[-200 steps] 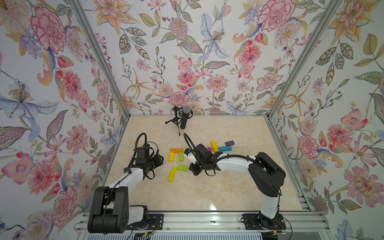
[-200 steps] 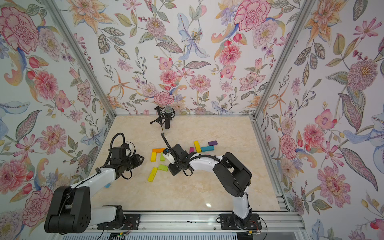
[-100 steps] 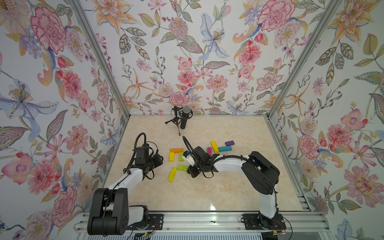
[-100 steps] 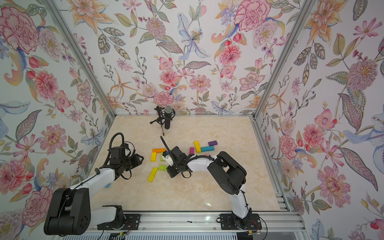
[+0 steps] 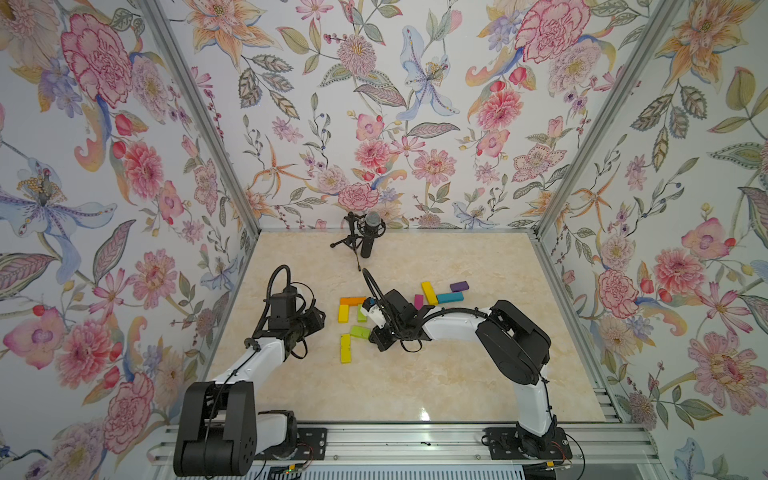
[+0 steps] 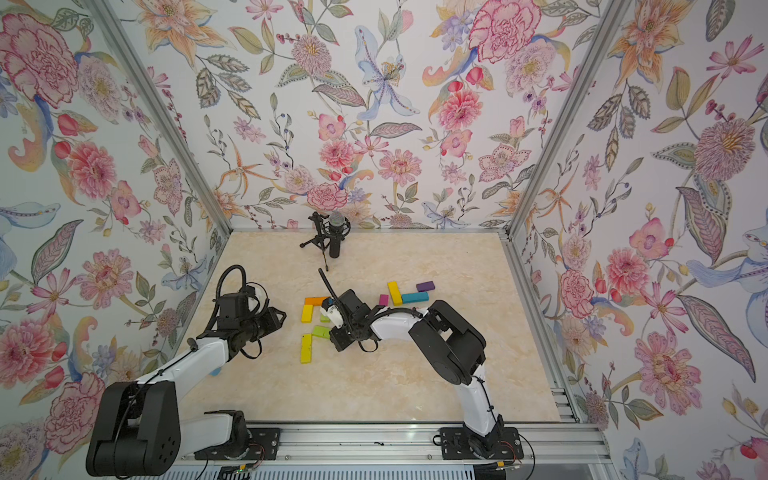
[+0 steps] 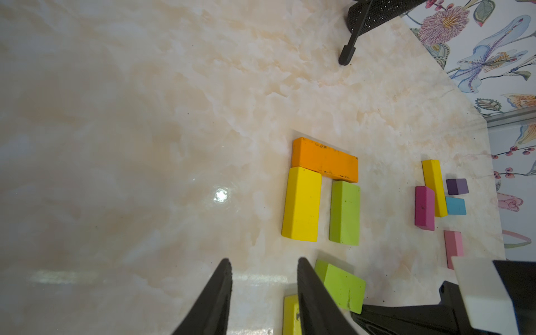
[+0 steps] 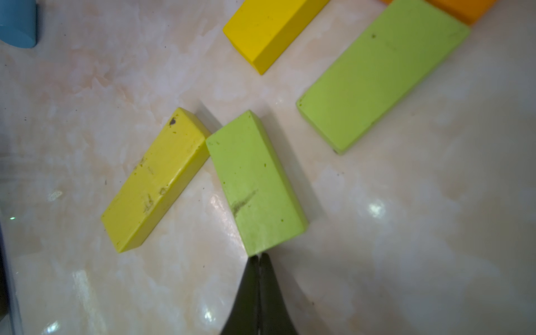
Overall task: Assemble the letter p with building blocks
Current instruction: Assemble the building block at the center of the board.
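The right gripper [image 8: 259, 259] has its two black fingers pressed together with nothing between them. Their joined tip sits at the near end of a short lime green block [image 8: 255, 182], touching it or very nearly so. That block lies flat and skewed on the marble-look table [image 5: 415, 386]. Its far corner meets the end of a long yellow-green block [image 8: 156, 179], so the two make a bent elbow.

Just beyond them three pieces form an arch. An orange block [image 7: 324, 159] lies crosswise, a yellow block [image 7: 301, 204] butts against one end of it, and a second lime green block [image 7: 345, 213] sits under the other end. A strip of bare table separates the yellow from the lime. In both top views the right wrist covers part of that lime piece.

The left gripper [image 7: 264, 278] is to the robot's left of the arch, its fingers spread apart and empty, pointing toward the blocks.

Further to the robot's right lie the loose pieces. A magenta block [image 7: 424, 208] rests against a long yellow block [image 7: 434, 188], with a teal block [image 7: 455, 206] touching that one's other side. A purple block [image 7: 457, 186] is just beside the teal, and a pink block [image 7: 453, 246] lies apart, near the right arm. A black microphone [image 5: 368, 237] on its tripod stands at the far edge by the wall.
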